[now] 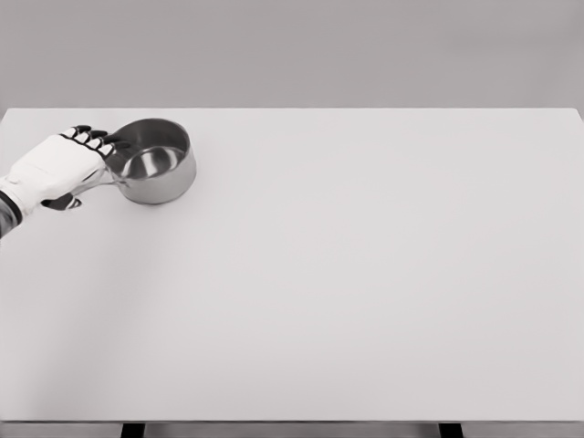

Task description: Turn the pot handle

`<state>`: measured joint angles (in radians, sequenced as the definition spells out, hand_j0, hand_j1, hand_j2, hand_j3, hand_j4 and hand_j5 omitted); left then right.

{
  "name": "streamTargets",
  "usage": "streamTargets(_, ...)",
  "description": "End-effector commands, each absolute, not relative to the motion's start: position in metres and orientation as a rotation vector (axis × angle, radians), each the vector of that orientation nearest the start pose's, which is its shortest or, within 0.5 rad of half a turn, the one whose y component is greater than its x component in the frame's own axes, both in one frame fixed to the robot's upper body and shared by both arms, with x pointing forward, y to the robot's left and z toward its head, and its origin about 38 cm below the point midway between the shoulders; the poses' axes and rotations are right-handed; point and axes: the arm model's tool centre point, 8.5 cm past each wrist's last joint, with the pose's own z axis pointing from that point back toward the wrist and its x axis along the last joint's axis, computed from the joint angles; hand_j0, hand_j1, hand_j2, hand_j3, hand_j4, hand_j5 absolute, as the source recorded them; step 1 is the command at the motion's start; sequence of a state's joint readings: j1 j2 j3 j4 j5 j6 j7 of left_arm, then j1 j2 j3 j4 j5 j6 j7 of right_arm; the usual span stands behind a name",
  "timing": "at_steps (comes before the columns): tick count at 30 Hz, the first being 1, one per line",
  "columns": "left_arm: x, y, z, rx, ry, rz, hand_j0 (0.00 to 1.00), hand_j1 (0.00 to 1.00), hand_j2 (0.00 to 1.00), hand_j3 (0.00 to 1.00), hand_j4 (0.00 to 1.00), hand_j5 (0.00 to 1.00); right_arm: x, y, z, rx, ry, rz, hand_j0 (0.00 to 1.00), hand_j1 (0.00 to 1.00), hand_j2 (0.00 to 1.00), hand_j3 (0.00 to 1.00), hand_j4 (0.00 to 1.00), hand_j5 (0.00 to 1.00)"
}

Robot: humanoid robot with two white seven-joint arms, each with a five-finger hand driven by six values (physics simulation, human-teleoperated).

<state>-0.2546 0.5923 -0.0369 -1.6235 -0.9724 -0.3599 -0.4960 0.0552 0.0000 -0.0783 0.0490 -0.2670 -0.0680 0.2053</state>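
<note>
I'm looking at a bare simulated test bench, not a lived-in room; one wide white table (365,274) fills my view. Behind it stands only a plain grey wall (292,46).

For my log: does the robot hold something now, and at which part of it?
Yes. The left hand holds the steel pot by its handle, at the pot's left side. The right hand is out of view.

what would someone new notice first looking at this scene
First, the shiny steel pot at the far left of the wide white table, the only object on it. Next, the left hand, reaching in from the left edge, its dark-tipped fingers curled over the pot's handle side. The right arm is out of view.
</note>
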Motion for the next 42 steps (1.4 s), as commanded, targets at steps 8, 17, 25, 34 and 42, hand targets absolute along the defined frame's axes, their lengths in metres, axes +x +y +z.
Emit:
streamTargets(8,0.43,0.385,0.182,0.963,-1.096,-1.703,1.0,1.0,1.0,1.0,1.0,1.0,-0.041,-0.256,-0.259,0.091,-0.014,-0.346,1.0,1.0,1.0,1.0,1.0,1.0)
streamTargets(17,0.443,0.4,0.182,0.96,-1.065,-1.656,1.0,1.0,1.0,1.0,1.0,1.0,-0.041,-0.256,-0.259,0.091,-0.014,-0.346,1.0,1.0,1.0,1.0,1.0,1.0)
streamTargets(25,0.454,0.413,0.176,0.936,-1.032,-1.618,1.0,1.0,1.0,1.0,1.0,1.0,-0.041,-0.256,-0.259,0.091,-0.014,-0.346,1.0,1.0,1.0,1.0,1.0,1.0)
streamTargets(34,0.463,0.421,0.179,0.937,-1.023,-1.589,1.0,1.0,1.0,1.0,1.0,1.0,-0.041,-0.256,-0.259,0.091,-0.015,-0.346,1.0,1.0,1.0,1.0,1.0,1.0)
streamTargets(42,0.469,0.427,0.182,0.937,-1.017,-1.566,1.0,1.0,1.0,1.0,1.0,1.0,-0.041,-0.256,-0.259,0.091,-0.014,-0.346,1.0,1.0,1.0,1.0,1.0,1.0)
